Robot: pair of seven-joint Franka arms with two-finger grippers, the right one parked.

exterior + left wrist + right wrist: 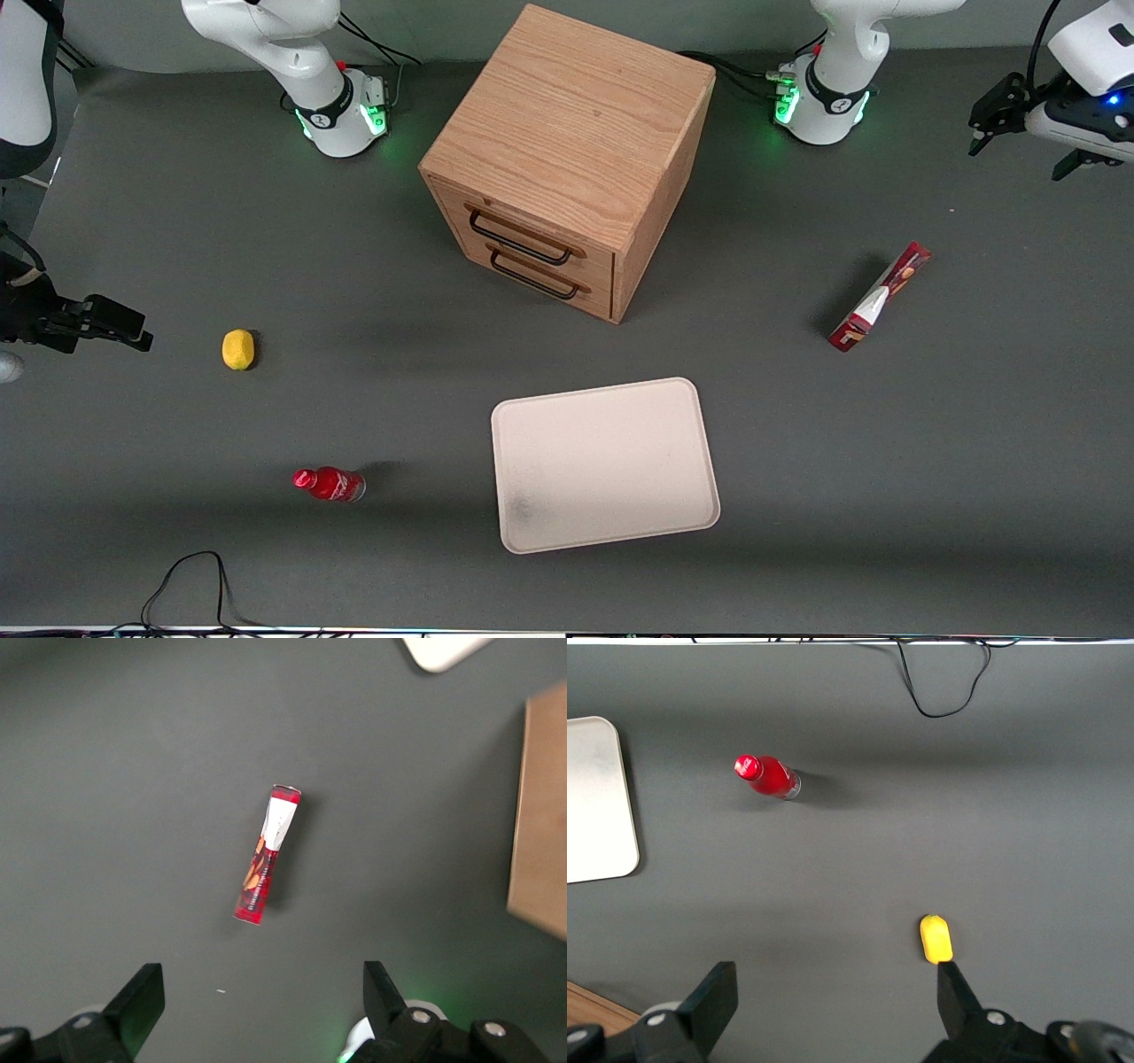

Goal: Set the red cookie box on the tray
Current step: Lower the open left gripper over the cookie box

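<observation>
Yellow lemon-like item [237, 348] and red bottle [329, 484] lie toward the parked arm's end, well apart from the tray [605, 463]. Tray holds nothing; it sits nearer the front camera than the wooden drawer cabinet [567, 159]. Red cookie box [880, 298] lies flat on the surface [930, 461], toward the working arm's end from the tray, long axis diagonal. Nothing between box and tray. Gripper [264, 1005] hangs above the box, jaws spread wide, holding nothing.

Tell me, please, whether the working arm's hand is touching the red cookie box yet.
Apart. The left wrist view shows the hand open above the table, with bare grey surface between its fingers and the red cookie box.
</observation>
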